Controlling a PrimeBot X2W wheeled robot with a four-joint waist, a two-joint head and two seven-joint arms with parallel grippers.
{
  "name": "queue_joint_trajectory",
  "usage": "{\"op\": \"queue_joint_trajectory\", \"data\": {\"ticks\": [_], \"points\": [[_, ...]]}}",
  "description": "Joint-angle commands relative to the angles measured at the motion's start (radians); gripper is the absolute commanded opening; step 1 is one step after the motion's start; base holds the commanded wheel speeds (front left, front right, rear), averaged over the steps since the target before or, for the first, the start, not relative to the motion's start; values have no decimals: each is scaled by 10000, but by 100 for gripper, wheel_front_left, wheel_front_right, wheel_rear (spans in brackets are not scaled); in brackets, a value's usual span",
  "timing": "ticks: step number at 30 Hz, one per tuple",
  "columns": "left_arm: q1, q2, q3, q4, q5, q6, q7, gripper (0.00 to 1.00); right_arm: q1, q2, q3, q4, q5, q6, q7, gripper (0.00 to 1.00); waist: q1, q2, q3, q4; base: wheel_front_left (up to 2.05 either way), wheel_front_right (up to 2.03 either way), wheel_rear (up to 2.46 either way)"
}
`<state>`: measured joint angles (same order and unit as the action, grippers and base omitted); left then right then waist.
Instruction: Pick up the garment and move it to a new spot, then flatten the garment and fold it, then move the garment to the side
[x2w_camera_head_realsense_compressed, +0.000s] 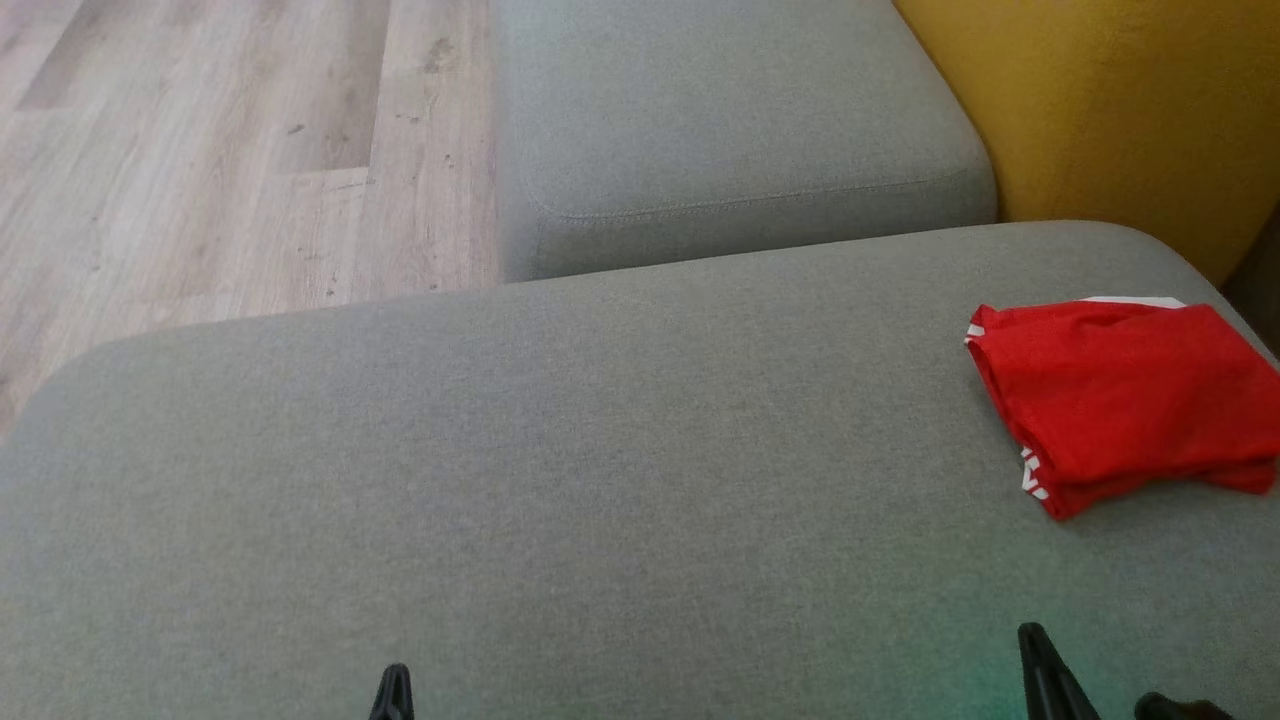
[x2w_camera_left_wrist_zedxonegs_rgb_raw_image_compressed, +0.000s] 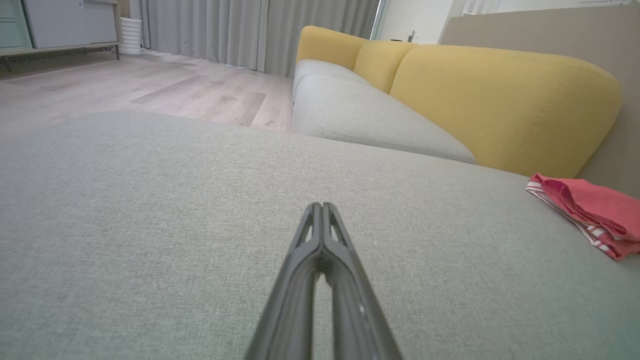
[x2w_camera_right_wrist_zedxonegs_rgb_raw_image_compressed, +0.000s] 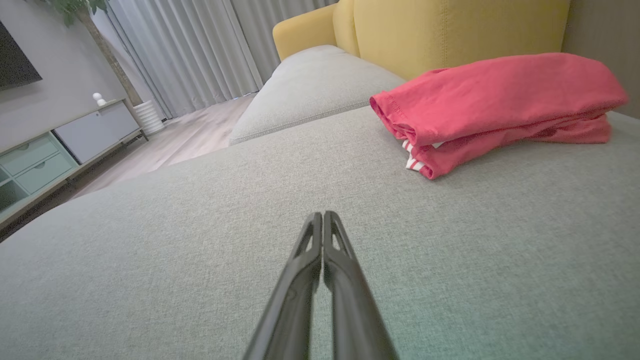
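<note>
Grey sofa seat (x2w_camera_head_realsense_compressed: 600, 450), garment (x2w_camera_head_realsense_compressed: 1125, 400) lying folded at three o'clock near yellow backrest (x2w_camera_head_realsense_compressed: 1100, 110); left gripper (x2w_camera_head_realsense_compressed: 393, 690) and right gripper (x2w_camera_head_realsense_compressed: 1040, 665) both clenched empty at seven and four o'clock, so task looks finished.

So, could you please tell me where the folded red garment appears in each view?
Head view: red garment at the right edge, mid-height, on the grey cushion.
Left wrist view: red garment at the far right edge, mid-height.
Right wrist view: red garment in the upper right.
Shared landmark: the yellow backrest just behind it.
</note>
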<state>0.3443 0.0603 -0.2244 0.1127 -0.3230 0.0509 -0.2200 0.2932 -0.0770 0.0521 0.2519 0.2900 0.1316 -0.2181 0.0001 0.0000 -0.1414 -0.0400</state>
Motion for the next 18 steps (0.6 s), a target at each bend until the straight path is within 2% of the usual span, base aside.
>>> {"op": "queue_joint_trajectory", "data": {"ticks": [1,18], "points": [[-491,62,169,-266,-252,-90,10,0,-540,-30,-69,-304,269,-1,54,0,0,0,13,5,0,0,0],[-1124,149,503,31,-2308,-367,398,0,-1067,-43,-232,-268,2311,-2,487,0,0,0,231,66,0,0,0]]}}
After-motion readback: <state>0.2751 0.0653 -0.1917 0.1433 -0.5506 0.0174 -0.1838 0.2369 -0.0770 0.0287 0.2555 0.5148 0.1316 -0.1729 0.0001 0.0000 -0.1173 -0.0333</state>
